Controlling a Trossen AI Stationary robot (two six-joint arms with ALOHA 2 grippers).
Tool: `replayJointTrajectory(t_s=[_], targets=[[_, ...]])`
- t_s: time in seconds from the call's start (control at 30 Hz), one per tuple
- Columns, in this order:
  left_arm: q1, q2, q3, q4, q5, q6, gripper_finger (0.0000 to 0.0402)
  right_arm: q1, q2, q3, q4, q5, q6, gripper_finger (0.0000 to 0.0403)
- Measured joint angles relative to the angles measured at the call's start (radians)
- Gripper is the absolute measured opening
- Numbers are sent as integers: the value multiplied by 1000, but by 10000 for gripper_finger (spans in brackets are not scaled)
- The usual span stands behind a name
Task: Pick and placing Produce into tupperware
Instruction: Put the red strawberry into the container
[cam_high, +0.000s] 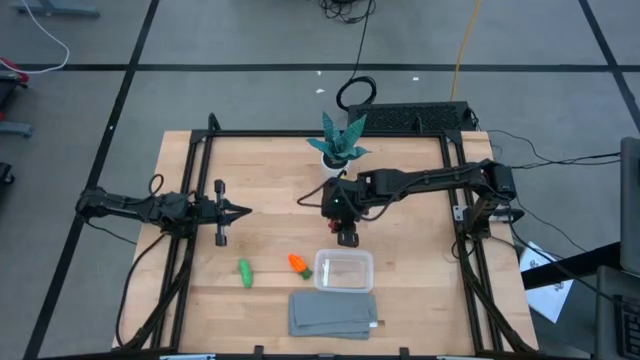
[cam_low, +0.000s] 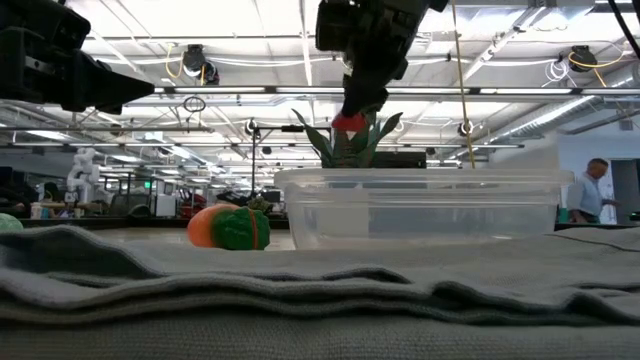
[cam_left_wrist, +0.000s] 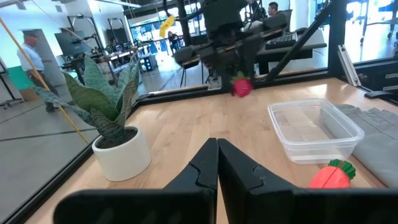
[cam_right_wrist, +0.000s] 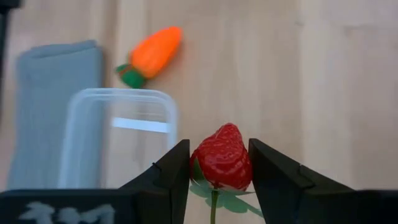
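Aloft, right gripper (cam_right_wrist: 219, 163) fingers pinching the strawberry (cam_right_wrist: 222, 157) above the surface (cam_high: 270, 180), just beside the empty tupperware (cam_high: 344, 270). Carrot (cam_high: 299, 264) lying beside the box, green piece (cam_high: 245, 272) farther along, grey cloth (cam_high: 333, 314) next to both. Left gripper (cam_high: 236, 211) parked well apart, fingers closed together.

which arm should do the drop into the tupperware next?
Right. Its tool is shut on the strawberry, raised close beside the empty tupperware. The left tool is shut, empty, farther off.
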Motion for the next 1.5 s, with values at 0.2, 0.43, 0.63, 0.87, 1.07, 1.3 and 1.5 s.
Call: replayJointTrajectory(t_s=[0.2,0.43,0.63,0.87,1.07,1.3,1.5], targets=[[0,0,0,0,0,-1,10,24,0,0,30,-52,-15,135],[0,0,0,1,0,-6,10,37,0,0,31,-98,33,135],[0,0,0,1,0,-8,10,75,0,0,46,-98,59,135],[0,0,0,2,0,-24,10,117,0,0,69,-96,72,135],[0,0,0,1,0,-27,10,129,1,0,72,-94,57,135],[0,0,0,1,0,-27,10,129,2,-103,213,-94,-20,135],[0,0,0,1,0,-31,10,130,2,-172,278,-96,-112,135]])
